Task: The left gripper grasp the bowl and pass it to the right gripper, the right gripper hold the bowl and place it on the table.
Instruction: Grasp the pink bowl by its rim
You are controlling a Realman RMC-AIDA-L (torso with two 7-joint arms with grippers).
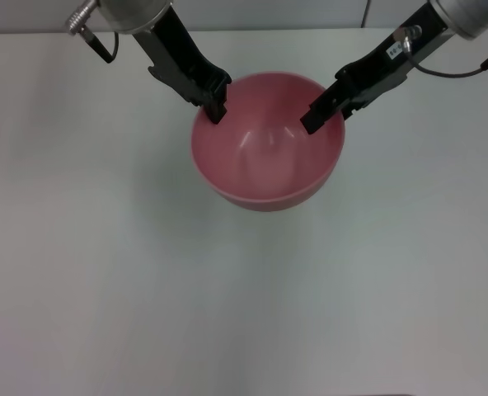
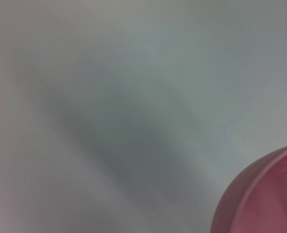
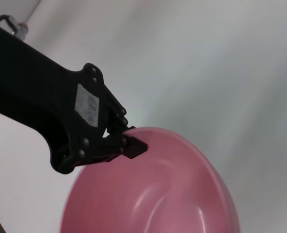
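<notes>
In the head view the pink bowl [image 1: 267, 142] hangs above the white table [image 1: 104, 272], casting a soft shadow below it. The left gripper [image 1: 215, 103] is clamped on the bowl's left rim and the right gripper [image 1: 322, 111] is still closing at the opposite rim, so only the left holds it now.

The right wrist view shows something the head view does not. It shows the other arm's black gripper [image 3: 126, 145] close up, its fingers pinched tight on the bowl's edge, one inside and one outside the wall, with a pale label on its body. The right arm's own fingers do not appear there.

The left wrist view gives only a corner of the bowl over bare table [image 2: 109, 97] with a dim shadow. Neither gripper shows in it.
</notes>
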